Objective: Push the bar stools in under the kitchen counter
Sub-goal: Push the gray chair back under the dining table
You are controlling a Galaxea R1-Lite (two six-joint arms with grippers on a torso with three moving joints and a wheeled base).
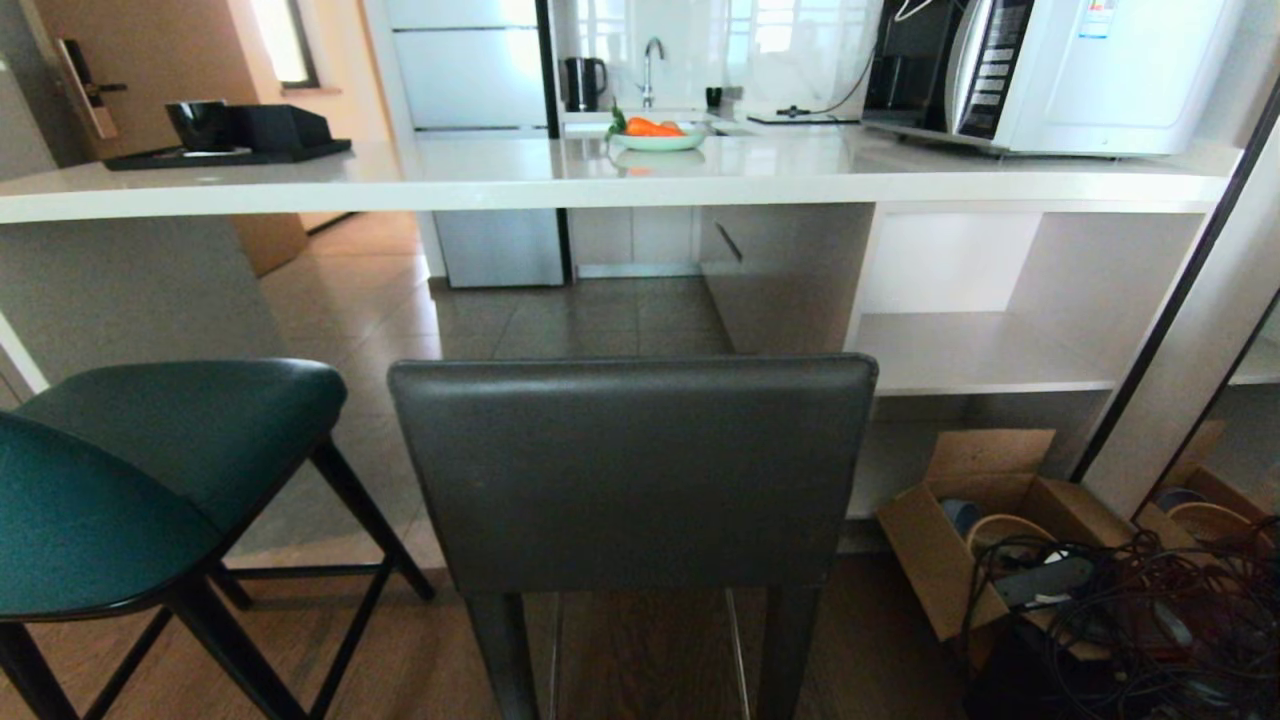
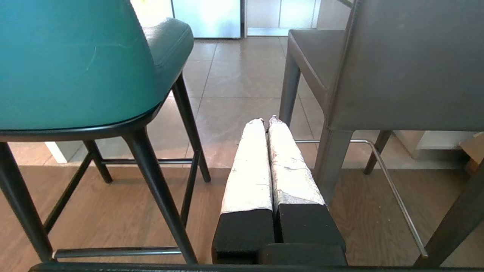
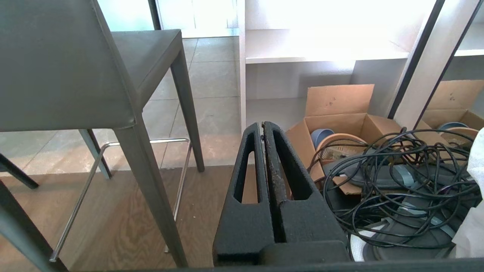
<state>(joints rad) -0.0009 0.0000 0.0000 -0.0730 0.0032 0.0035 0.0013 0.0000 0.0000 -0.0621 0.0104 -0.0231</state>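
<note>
stools: grey leather stool [image 1: 632, 470] and teal stool [image 1: 150, 470] both short of kitchen counter [image 1: 600, 175], not pushed in | left gripper [image 2: 266, 121], right gripper [image 3: 262, 124]: fingers pressed together, empty, low behind grey stool, likely readied as blunt pushers

Microwave [image 1: 1050, 70]: landmark, far right.
Carrot plate [image 1: 660, 138]: left of microwave.
Kettle [image 1: 584, 82]: beyond plate.
Black tray [image 1: 225, 152]: far left.
Cardboard box [image 1: 990, 520]: on floor below microwave, beside tangled cables [image 1: 1150, 610].

**Both stools standing out from the tabletop**

The teal stool [image 1: 150, 470], padded with thin black legs, is sitting left of the dark grey leather stool [image 1: 633, 470], its rectangular back facing the camera. The glossy white tabletop [image 1: 500, 175] is stretching behind them.
</note>
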